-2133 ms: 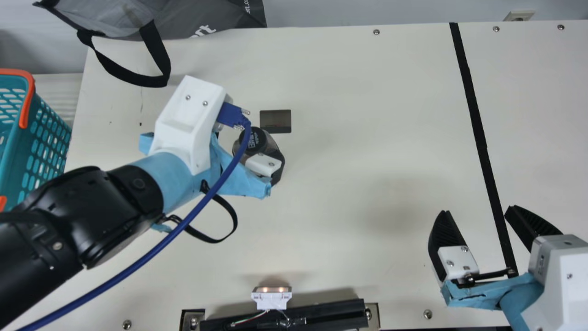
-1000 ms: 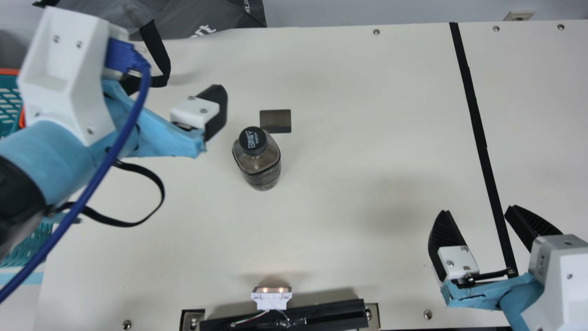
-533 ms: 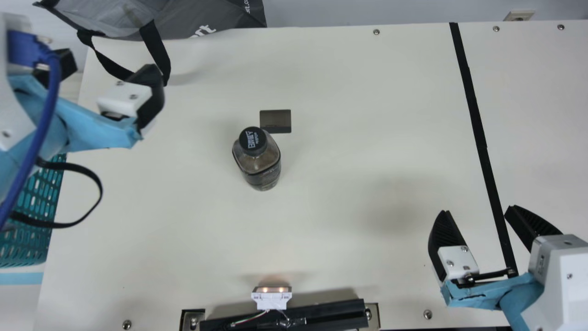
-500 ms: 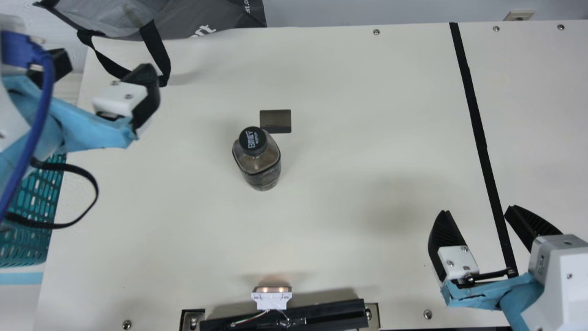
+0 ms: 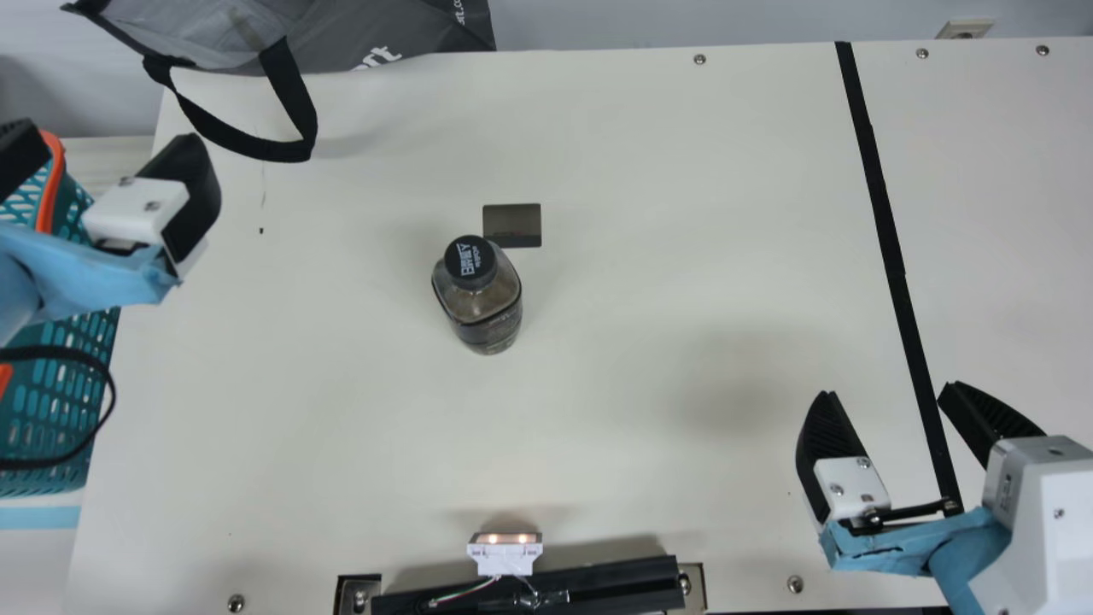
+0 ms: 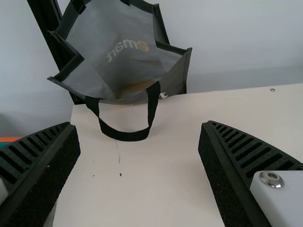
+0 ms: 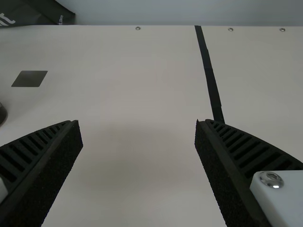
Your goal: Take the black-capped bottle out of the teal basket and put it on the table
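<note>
Black-capped dark bottle (image 5: 481, 299) upright on cream table (image 5: 640, 256), outside teal plastic basket (image 5: 60, 401) | left black ribbed gripper (image 6: 138, 125), right black gripper (image 7: 137, 121) open | likely done

Black-capped bottle (image 5: 480, 303) upright on cream table (image 5: 649, 256), left hand (image 5: 107, 143) near teal basket (image 5: 58, 406)

In the main view, the left gripper (image 5: 108, 137) partly hides the basket (image 5: 53, 414); the top edge crops the bag (image 5: 376, 26).
</note>
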Action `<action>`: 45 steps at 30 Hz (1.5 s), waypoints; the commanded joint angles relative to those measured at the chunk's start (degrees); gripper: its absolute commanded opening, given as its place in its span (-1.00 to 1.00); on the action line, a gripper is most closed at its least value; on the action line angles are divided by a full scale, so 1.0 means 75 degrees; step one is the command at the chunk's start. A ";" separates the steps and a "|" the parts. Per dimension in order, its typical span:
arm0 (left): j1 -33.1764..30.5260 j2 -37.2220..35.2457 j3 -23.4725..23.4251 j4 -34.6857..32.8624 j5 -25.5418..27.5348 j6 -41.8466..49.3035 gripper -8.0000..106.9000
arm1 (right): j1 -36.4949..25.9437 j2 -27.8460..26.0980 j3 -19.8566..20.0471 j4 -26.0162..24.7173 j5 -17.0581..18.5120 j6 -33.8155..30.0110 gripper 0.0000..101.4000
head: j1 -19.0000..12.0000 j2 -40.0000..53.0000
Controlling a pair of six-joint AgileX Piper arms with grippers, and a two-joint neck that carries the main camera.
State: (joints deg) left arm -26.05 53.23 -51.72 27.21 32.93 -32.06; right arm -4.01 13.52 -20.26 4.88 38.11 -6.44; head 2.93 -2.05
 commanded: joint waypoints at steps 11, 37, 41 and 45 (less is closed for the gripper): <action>0.0111 -0.0729 0.0566 0.0338 0.0142 -0.0349 1.00 | 0.0000 0.0000 0.0000 0.0000 0.0000 0.0000 0.79 | -0.0028 0.0063; 0.0741 -0.2267 0.1274 -0.0434 0.0519 0.0427 1.00 | 0.0000 0.0000 0.0000 0.0000 -0.0007 0.0000 0.79 | -0.0028 0.0063; 0.0880 -0.2525 0.1369 -0.0665 0.0592 0.0702 1.00 | 0.0000 0.0000 0.0000 0.0000 -0.0007 0.0000 0.79 | -0.0028 0.0063; 0.1052 -0.2788 0.1467 -0.0925 0.0674 0.0994 1.00 | 0.0000 0.0000 0.0000 0.0000 -0.0007 0.0000 0.79 | -0.0028 0.0063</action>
State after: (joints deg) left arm -18.49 32.82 -40.82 20.81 37.78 -25.37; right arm -4.01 13.52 -20.26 4.83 38.05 -6.44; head 2.93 -2.05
